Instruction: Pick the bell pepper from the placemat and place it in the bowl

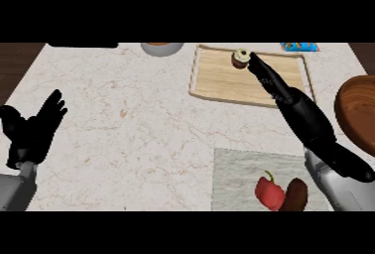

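While the red bell pepper [270, 192] lies on the grey placemat [242, 173] at the near edge of the marble tabletop [124, 109], the left hand [33, 129] rests open at the left, fingers up. Farther off, the right hand [282, 92] stretches straight-fingered across the wooden tray [219, 74], grasping nothing. Its fingertips reach a small brown cupcake [239, 58]. The wooden bowl [359, 109] sits at the right edge.

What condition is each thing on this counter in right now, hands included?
Red bell pepper: lying on the grey placemat, not held.
Brown wooden bowl: at the right edge, nothing visible inside.
Left robot hand: open, resting, fingers up.
Right robot hand: open, stretched over the wooden tray.
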Available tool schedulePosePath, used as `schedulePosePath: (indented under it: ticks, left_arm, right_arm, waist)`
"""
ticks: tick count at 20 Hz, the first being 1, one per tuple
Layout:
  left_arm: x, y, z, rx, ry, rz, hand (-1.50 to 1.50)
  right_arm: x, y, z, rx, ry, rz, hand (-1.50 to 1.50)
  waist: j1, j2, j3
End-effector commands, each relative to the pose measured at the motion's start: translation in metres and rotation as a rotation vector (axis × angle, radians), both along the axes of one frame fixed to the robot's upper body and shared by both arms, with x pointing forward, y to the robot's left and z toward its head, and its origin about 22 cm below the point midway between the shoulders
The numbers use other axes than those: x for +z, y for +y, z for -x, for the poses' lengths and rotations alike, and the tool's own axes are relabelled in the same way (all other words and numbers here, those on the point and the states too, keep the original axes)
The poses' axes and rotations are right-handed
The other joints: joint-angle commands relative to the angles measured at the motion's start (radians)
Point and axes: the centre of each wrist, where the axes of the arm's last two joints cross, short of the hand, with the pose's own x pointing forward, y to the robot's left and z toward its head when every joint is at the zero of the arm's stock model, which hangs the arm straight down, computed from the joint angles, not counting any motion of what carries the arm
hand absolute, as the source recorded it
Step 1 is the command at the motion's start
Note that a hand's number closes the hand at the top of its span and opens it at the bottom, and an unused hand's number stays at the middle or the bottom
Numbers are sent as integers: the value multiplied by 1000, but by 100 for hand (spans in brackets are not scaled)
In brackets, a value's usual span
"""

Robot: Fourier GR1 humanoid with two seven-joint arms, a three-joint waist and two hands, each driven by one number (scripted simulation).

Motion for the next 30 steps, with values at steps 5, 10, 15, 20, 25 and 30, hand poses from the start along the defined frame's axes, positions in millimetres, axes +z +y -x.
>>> schedulePosePath:
  ticks: [5, 10, 15, 20, 25, 30]
  left_arm:
    - [14, -38, -5, -96, -205, 21, 0]
    - [0, -46, 3, -89, -186, 62, 0]
    - [-3, -71, 7, -130, -224, 76, 0]
    - [-8, -88, 19, -174, -238, 76, 0]
    - [-1, -97, 5, -181, -255, 86, 0]
    - [12, -107, 7, -204, -258, 77, 0]
  right_arm:
    - [-92, -8, 42, -543, 386, 77, 150]
    - [-92, -45, 48, -1026, 136, 35, -150]
    - [-112, 24, 101, -1138, -87, -105, -150]
    - [-114, 42, 143, -1301, -218, -48, -150]
    - [-116, 36, 189, -1421, -84, 60, -150]
    - [-90, 41, 211, -1421, 129, 90, -150]
  waist:
    - [-87, 7, -3]
    - [-171, -17, -2]
    - [-116, -2, 0]
    - [-76, 7, -5]
    - [-75, 22, -6]
    - [-44, 28, -5]
